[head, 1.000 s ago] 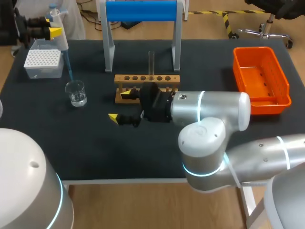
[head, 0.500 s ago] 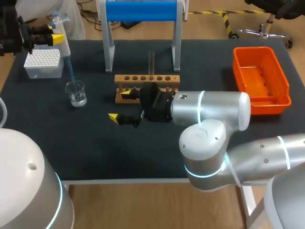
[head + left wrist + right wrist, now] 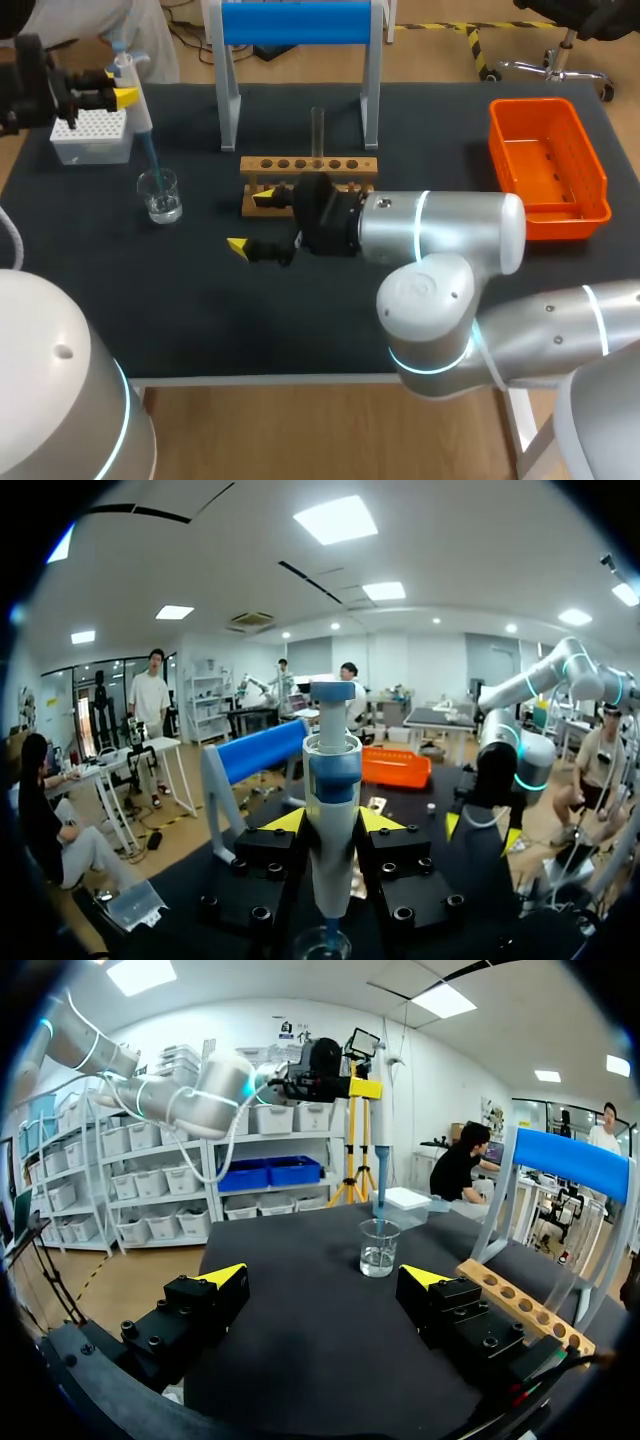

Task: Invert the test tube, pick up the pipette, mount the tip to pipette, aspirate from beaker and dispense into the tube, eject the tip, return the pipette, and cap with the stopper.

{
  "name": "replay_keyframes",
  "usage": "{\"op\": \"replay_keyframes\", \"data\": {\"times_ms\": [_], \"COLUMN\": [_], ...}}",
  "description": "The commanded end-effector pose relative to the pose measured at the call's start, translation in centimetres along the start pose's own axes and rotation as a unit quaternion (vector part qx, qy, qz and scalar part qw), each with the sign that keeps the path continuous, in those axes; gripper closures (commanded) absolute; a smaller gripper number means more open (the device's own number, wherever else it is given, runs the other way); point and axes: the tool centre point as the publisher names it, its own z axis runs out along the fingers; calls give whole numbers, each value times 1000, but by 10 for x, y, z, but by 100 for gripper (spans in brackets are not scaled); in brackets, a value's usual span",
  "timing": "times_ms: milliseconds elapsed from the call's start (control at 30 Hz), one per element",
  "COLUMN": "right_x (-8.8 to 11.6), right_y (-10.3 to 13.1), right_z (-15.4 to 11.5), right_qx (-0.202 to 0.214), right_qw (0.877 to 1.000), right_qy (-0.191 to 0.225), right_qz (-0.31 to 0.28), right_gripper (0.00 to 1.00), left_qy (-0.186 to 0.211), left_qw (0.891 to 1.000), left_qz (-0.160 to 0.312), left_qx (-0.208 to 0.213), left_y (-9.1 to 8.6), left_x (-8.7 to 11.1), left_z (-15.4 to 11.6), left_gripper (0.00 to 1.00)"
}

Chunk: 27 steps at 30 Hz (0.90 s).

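My left gripper (image 3: 108,98) is shut on the white-and-blue pipette (image 3: 128,75) at the table's far left. The pipette's blue tip (image 3: 150,160) slants down into the glass beaker (image 3: 160,195). In the left wrist view the pipette (image 3: 333,810) stands between the yellow fingertips, with the beaker (image 3: 322,945) just under it. The clear test tube (image 3: 318,130) stands upright in the wooden rack (image 3: 310,165). My right gripper (image 3: 250,222) is open and holds nothing, low in front of the rack's left end. Ahead of the right gripper (image 3: 325,1277) are the beaker (image 3: 378,1248) and the pipette (image 3: 378,1150).
A white tip box (image 3: 92,135) sits at the far left corner, behind the beaker. A stand with a blue roll (image 3: 298,24) rises behind the rack. An orange bin (image 3: 548,165) lies at the far right.
The left arm has lowered the pipette, so the tip has dipped into the beaker. The right arm has not moved.
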Motion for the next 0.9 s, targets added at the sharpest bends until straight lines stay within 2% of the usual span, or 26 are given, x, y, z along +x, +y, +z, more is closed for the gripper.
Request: {"op": "replay_keyframes", "data": {"times_ms": [33, 900], "right_x": [-1, -1], "right_y": [0, 0], "right_z": [-1, -1], "right_qx": [1, 1], "right_qw": [1000, 1000], "right_qy": [2, 2], "right_qz": [0, 0], "right_gripper": [0, 0], "left_qy": [-3, -8], "left_qw": [1000, 1000], "left_qz": [1, -17], "left_qx": [1, 7], "left_y": [5, 32], "left_x": [-2, -7], "left_z": [3, 6], "left_gripper": [100, 100]}}
